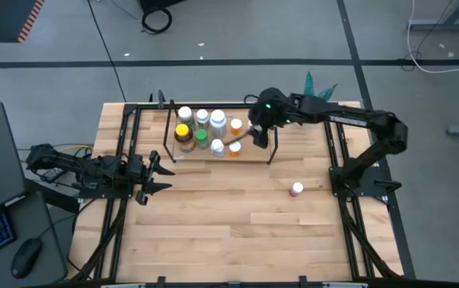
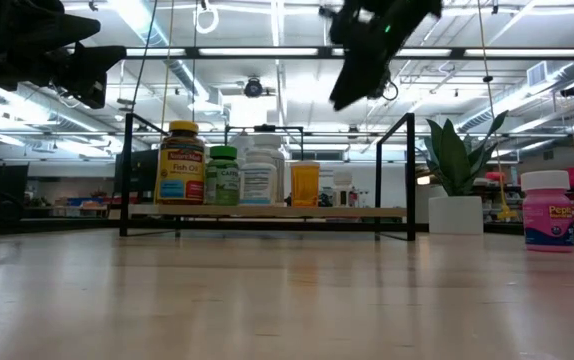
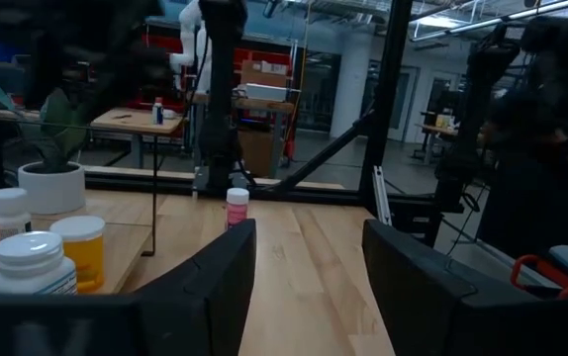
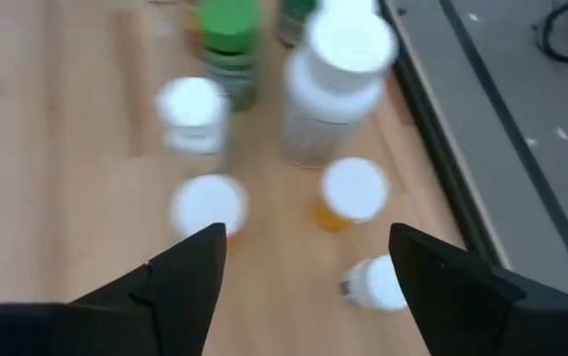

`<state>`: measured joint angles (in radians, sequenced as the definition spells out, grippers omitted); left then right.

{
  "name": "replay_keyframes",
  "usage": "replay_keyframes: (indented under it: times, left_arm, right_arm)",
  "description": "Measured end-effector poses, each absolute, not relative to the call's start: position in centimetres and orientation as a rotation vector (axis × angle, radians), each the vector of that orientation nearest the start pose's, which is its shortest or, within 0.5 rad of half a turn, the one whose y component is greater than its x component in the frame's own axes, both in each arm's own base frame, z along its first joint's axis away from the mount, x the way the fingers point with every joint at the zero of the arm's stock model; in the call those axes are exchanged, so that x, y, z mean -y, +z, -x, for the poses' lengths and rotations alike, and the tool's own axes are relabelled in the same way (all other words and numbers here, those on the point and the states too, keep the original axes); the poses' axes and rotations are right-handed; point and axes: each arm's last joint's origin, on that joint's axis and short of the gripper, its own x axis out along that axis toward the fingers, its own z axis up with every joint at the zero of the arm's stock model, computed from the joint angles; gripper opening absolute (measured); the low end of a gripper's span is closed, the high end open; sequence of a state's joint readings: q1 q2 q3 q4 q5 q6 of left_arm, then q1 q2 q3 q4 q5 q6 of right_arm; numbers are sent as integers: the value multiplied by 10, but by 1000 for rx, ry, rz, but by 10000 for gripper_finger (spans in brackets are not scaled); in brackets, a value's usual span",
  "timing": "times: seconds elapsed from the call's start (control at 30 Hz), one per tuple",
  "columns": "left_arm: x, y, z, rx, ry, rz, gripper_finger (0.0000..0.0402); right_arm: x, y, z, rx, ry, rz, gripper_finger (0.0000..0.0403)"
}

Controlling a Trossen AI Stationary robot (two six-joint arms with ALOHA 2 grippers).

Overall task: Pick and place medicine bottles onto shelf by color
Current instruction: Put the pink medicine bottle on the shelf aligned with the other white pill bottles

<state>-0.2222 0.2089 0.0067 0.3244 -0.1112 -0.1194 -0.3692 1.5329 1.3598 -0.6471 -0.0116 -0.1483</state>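
The shelf (image 1: 249,154) stands at the table's far middle, a light board in a black rod frame. Several medicine bottles stand on it, among them a yellow-capped one (image 1: 183,132), a green-capped one (image 1: 202,137) and white-capped ones (image 1: 217,120). A white-capped pink bottle (image 1: 297,190) stands upright on the table at the right; it also shows in the low view (image 2: 548,210). My right gripper (image 1: 255,138) hangs open and empty above the shelf's right part, over the white caps (image 4: 353,188). My left gripper (image 1: 161,176) is open and empty at the table's left.
A white pot with a green plant (image 2: 457,195) stands at the table's far right, to the right of the shelf's right end. The black rods of the shelf frame (image 2: 410,175) rise around the bottles. Bare tabletop (image 1: 229,224) lies between the shelf and the near edge.
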Motion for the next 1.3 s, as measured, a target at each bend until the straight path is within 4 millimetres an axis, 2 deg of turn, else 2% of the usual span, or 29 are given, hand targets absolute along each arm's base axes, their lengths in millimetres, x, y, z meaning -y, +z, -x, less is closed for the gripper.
replay_keyframes:
  times: [0.13, 0.23, 0.43, 0.57, 0.7, 0.93, 1.17, 1.3]
  left_arm:
    - [21, 180, -108, 114, -118, 139, 197]
    - [21, 180, -108, 114, -118, 140, 199]
    - [21, 180, -108, 114, -118, 139, 193]
    - [21, 180, -108, 114, -118, 139, 196]
    - [21, 180, -108, 114, -118, 139, 198]
    - [21, 180, -108, 114, -118, 139, 193]
    - [21, 180, -108, 114, -118, 139, 199]
    - [21, 180, -108, 113, -118, 140, 195]
  right_arm:
    - [80, 334, -290, -823, -180, -30, 287]
    - [48, 340, -282, -828, -98, -61, 285]
    - [-4, 314, -268, -1004, -41, -185, 277]
    - [-25, 290, -253, -1124, -95, -240, 273]
    - [-32, 268, -233, -1180, -168, -328, 272]
    - [-29, 238, -201, -1221, -346, -431, 291]
    - [-28, 216, -191, -1275, -418, -465, 318]
    - [-29, 206, -191, -1284, -401, -508, 328]
